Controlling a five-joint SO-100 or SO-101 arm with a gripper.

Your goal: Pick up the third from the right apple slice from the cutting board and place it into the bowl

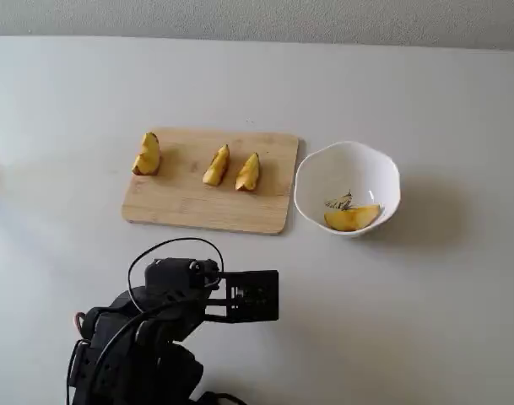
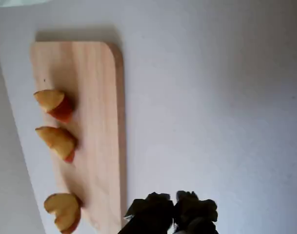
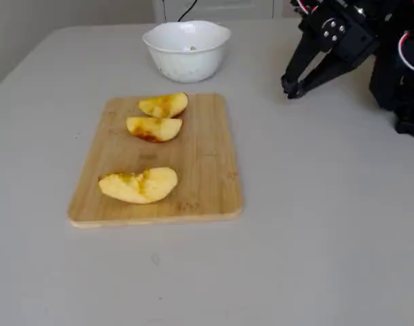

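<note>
Open bench (image 1: 425, 321) lies between the hand (image 3: 290, 88) and the cutting board (image 1: 189, 207) — only the bowl (image 1: 383, 173) stands just beside the board's end.

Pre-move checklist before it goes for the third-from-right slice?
1. Target apple slice on the cutting board, apart from the other two slices: ok.
2. Gripper empty, clear of board: ok.
3. Jaws open enough to take a slice: not ok, tips look shut.
4. Bowl upright beside board: ok.
5. Room in bowl: ok, one slice in bowl.
</note>
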